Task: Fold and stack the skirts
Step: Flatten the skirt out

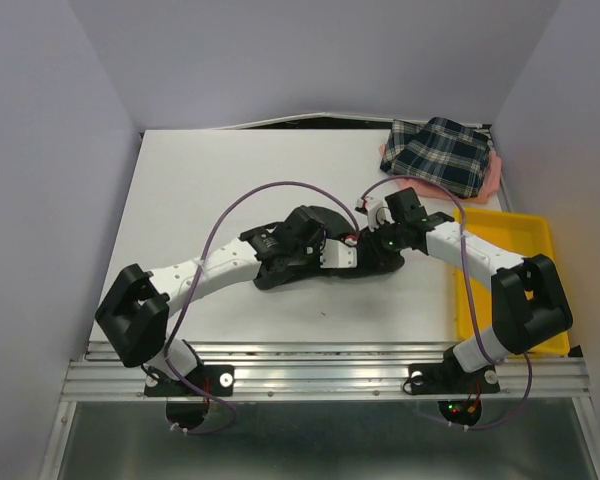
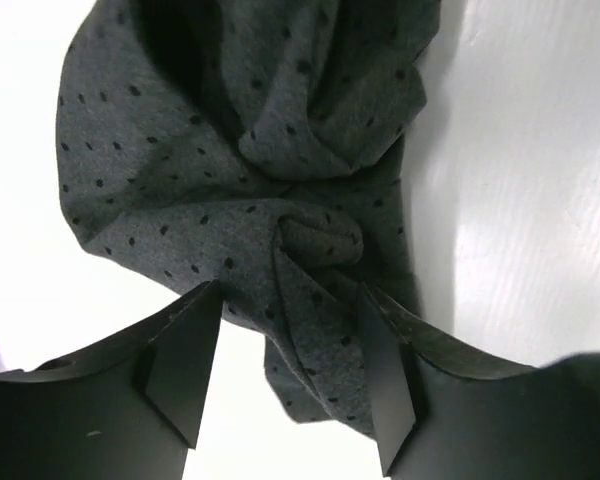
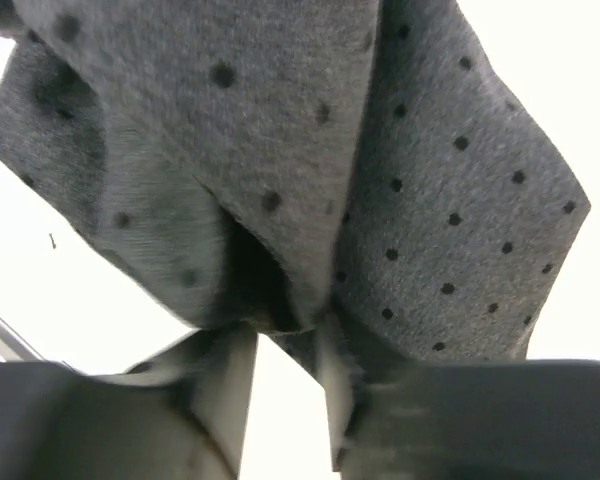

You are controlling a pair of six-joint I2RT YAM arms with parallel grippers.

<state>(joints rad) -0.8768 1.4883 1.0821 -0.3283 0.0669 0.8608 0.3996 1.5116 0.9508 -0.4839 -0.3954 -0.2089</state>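
The charcoal dotted skirt [image 1: 318,217] lies bunched at the table's middle, mostly hidden under both grippers. In the left wrist view the skirt [image 2: 240,150] is crumpled, and a fold hangs between my left gripper's [image 2: 290,297] wide-apart fingers [image 2: 185,365], nearer the right one. My left gripper [image 1: 296,240] is open. In the right wrist view my right gripper [image 3: 285,330] has its blurred fingers [image 3: 225,400] close together with a fold of the skirt [image 3: 450,230] at their tips. My right gripper [image 1: 367,262] meets the left over the skirt. The plaid skirt [image 1: 442,152] lies on the pink skirt [image 1: 494,178] at the back right.
A yellow plastic tray [image 1: 515,235] sits at the right edge, under the right arm. Grey walls close in the table on three sides. A metal rail [image 1: 320,378] runs along the near edge. Purple cables loop over both arms.
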